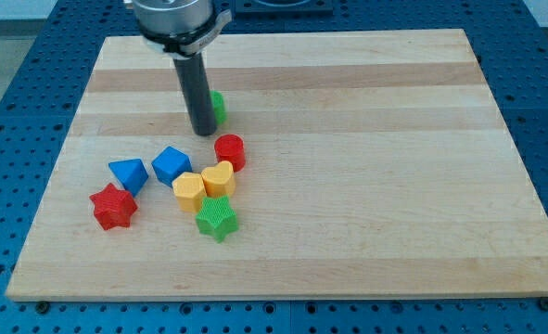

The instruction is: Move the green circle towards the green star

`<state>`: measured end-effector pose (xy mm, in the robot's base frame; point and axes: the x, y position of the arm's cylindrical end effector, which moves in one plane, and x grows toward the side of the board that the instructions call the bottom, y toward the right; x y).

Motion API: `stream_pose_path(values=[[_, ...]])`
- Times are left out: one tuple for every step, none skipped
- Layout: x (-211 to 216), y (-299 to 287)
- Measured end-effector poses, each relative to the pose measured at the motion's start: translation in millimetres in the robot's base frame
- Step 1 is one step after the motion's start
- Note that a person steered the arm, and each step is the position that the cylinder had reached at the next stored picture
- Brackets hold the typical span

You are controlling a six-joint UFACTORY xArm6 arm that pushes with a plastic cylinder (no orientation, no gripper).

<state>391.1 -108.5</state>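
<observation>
The green circle (219, 107) sits in the upper left part of the wooden board, mostly hidden behind my rod. My tip (202, 133) rests on the board just left of and below the green circle, touching or nearly touching it. The green star (217, 219) lies lower down, at the bottom of a cluster of blocks, well apart from the green circle.
Between the two green blocks lie a red cylinder (230, 151), a yellow heart (219, 178) and a yellow hexagon (189, 191). Left of them are a blue cube (171, 165), a blue triangle (128, 173) and a red star (113, 206). The wooden board (394, 186) rests on a blue perforated table.
</observation>
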Motion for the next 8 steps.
stream_pose_path(values=[[0,-15],[0,-49],[-27,-74],[-61,-75],[-64,-31],[-46,21],[-22,67],[-22,74]])
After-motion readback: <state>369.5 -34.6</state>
